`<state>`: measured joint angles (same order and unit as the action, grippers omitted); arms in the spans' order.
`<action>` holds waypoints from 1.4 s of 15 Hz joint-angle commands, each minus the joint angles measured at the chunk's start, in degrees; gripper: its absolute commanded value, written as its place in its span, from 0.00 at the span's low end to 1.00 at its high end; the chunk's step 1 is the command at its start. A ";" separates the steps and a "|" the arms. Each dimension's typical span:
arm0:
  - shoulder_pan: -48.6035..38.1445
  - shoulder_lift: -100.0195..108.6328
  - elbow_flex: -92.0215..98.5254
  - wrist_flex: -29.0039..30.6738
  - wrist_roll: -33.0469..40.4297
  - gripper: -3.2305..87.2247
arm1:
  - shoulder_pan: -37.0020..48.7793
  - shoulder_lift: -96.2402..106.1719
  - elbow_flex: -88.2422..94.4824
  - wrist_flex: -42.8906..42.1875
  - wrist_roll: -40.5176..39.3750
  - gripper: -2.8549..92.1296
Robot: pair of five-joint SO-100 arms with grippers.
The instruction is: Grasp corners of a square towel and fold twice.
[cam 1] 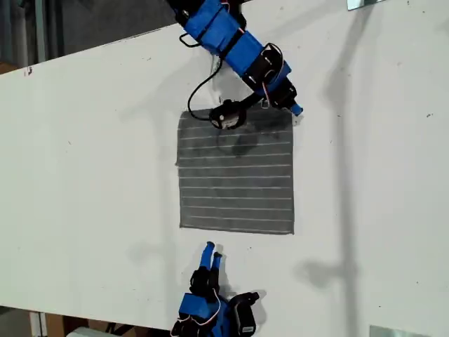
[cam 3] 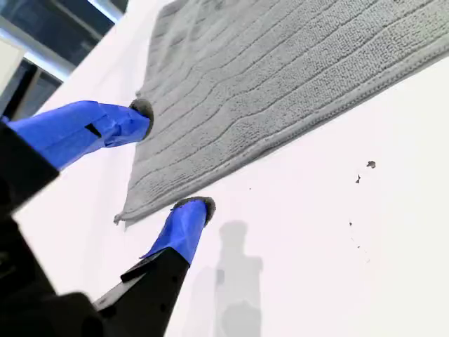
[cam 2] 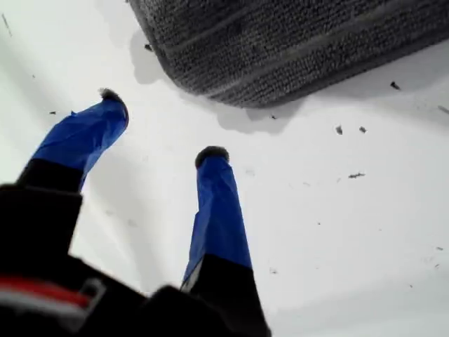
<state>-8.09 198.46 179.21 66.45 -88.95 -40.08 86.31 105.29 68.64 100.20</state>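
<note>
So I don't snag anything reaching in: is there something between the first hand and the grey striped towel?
Nothing visible. Only bare white table separates my open first hand from the near edge of the dark grey, pale-striped cloth towel.

We have the towel (cam 1: 236, 172) flat on the table (cam 1: 84, 175); our first gripper (cam 1: 212, 254) is just beyond the towel's edge nearest the exterior view's bottom, apart from it; our second gripper (cam 1: 295, 110) straddles the towel's corner (cam 1: 286, 116) at the exterior view's upper right.
</note>
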 commanded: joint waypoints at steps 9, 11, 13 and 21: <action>0.88 0.26 0.26 -1.23 2.46 0.29 | 4.92 7.65 11.87 -6.59 -2.90 0.36; 0.88 0.26 0.26 -1.41 2.64 0.29 | 5.62 9.32 14.50 -8.79 -3.34 0.37; 1.14 0.26 0.35 -1.41 2.64 0.29 | 6.42 11.78 23.29 -21.01 -4.48 0.34; 4.31 0.26 0.35 -2.90 0.97 0.30 | 6.06 -1.85 23.82 -34.89 -1.49 0.03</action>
<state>-5.19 198.46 179.38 65.92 -86.92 -34.63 87.10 130.61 31.55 98.09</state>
